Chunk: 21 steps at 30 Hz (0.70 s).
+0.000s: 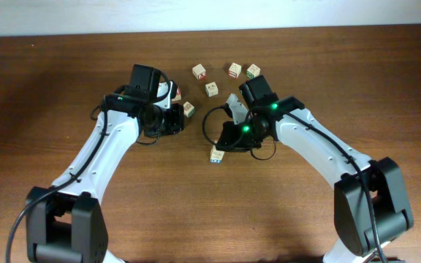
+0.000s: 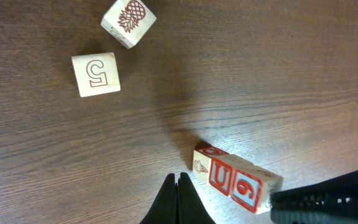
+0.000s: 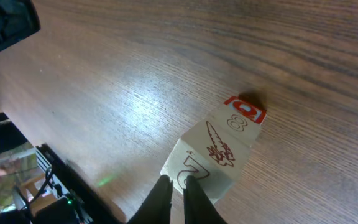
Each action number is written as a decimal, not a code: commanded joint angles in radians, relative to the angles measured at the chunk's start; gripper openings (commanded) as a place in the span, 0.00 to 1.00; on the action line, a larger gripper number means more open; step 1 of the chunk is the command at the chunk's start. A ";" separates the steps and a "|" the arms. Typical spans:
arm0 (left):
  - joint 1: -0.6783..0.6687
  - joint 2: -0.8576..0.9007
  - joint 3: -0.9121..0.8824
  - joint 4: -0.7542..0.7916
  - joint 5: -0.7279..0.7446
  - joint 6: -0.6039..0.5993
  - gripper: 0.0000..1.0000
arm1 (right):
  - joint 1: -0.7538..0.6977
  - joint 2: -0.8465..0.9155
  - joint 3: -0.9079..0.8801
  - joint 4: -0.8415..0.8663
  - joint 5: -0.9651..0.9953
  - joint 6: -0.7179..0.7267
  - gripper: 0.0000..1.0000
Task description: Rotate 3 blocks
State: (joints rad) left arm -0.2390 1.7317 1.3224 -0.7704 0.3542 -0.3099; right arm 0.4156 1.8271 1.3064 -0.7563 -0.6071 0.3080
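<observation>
Three blocks matter here. The U block [image 2: 221,175] and the 6 block [image 2: 248,190] are stacked one on the other in a tower, both with red characters on pale wood. The left tool [image 2: 179,196] is closed tight, fingertip against fingertip. It holds nothing and is well away from the U block.

The blue-trimmed block [image 1: 216,155] is in the same tower as that pair, near the middle of the desk, at the tip of the right arm. The right wrist view shows three cubes stacked there. The nearest is the 2 cube [image 3: 207,158], with a spiky plant drawing on its upper face, and beyond it is the 8 cube [image 3: 244,115], with a red-printed cube beneath it. I cannot tell which of them carries the blue trim. The right tool [image 3: 176,190] has its fingers parted by only a narrow slit. Its tips are at the near edge of the 2 cube and do not clamp it.

Farther from the left tool lie the 5 cube [image 2: 96,74] and, just beyond it, the tilted pineapple cube [image 2: 128,22]. Two more cubes [image 1: 234,69] sit close together toward the desk's far edge.
</observation>
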 commanded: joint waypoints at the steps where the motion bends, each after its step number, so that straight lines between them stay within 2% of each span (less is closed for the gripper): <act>1: 0.003 -0.008 0.009 -0.002 -0.031 0.016 0.00 | -0.004 0.024 0.045 -0.020 0.035 -0.004 0.15; 11: 0.003 -0.015 0.009 -0.002 -0.069 0.018 0.00 | -0.006 0.006 0.082 -0.047 0.040 -0.024 0.16; 16: 0.003 -0.163 0.048 -0.037 -0.144 0.060 0.00 | -0.034 -0.119 0.224 -0.224 0.197 -0.068 0.24; 17: 0.003 -0.208 0.048 -0.039 -0.170 0.062 0.08 | -0.040 -0.172 0.256 -0.267 0.256 -0.068 0.25; 18: 0.003 -0.268 0.048 -0.047 -0.207 0.061 0.40 | -0.045 -0.231 0.283 -0.307 0.315 -0.068 0.29; 19: 0.003 -0.296 0.048 -0.055 -0.225 0.061 0.56 | -0.045 -0.282 0.302 -0.340 0.367 -0.068 0.33; 20: 0.003 -0.325 0.047 -0.083 -0.232 0.061 0.99 | -0.045 -0.346 0.324 -0.379 0.438 -0.068 0.41; 21: 0.002 -0.336 0.047 -0.104 -0.232 0.061 0.99 | -0.045 -0.402 0.343 -0.414 0.495 -0.067 0.53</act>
State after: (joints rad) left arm -0.2390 1.4452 1.3521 -0.8364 0.1684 -0.2596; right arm 0.3752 1.5494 1.5936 -1.1233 -0.2932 0.2481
